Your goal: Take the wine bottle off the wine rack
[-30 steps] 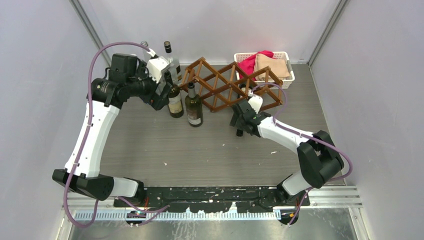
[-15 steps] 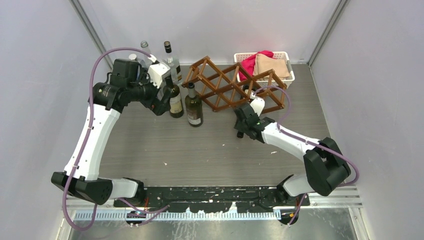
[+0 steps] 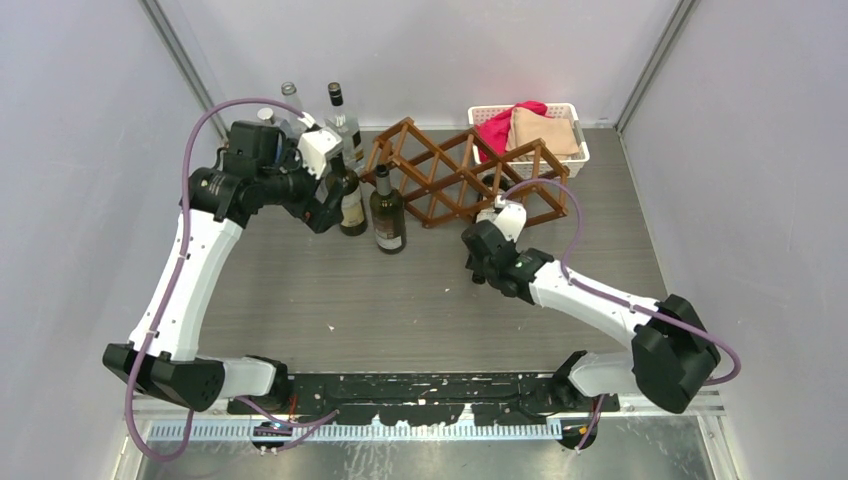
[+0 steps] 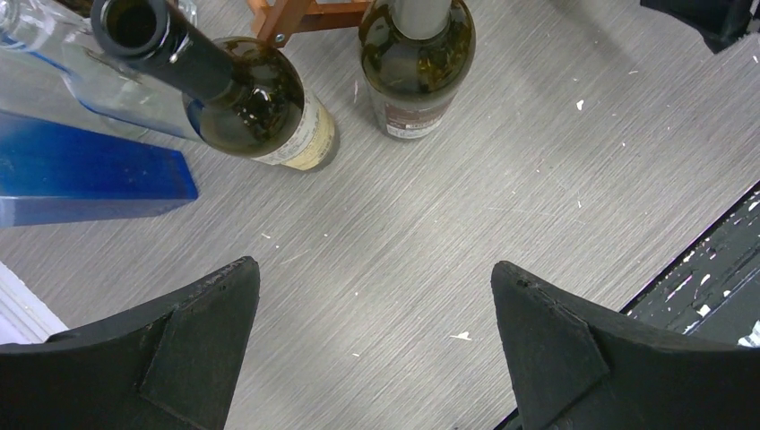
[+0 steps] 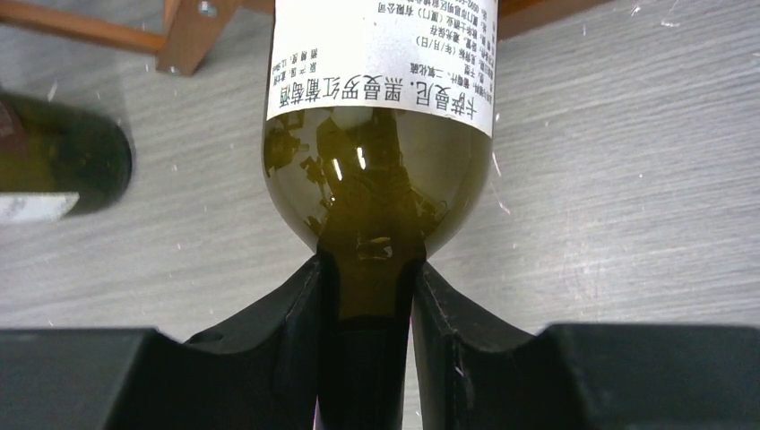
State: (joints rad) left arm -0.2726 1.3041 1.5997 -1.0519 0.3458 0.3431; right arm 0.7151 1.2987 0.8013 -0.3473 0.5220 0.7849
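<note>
Wine bottle, dark green glass with a white label of printed characters, lies on its side low over the grey table. Its neck is clamped between the fingers of the right gripper and its body points at the front of the wine rack. Wooden slats show just past the label, but whether the base still sits in a cell cannot be told. From above, the wrist hides the bottle. A second ago this gripper sat close against the rack's lower right cells. It has since drawn back only slightly toward the near edge, with the elbow swung out to the near right. The left gripper hangs with jaws wide apart and holds nothing. It is above two upright dark bottles beside the rack's left end, and has barely shifted. Two clear bottles stand behind them. A white basket of pink and tan cloths sits behind the rack's right end.
</note>
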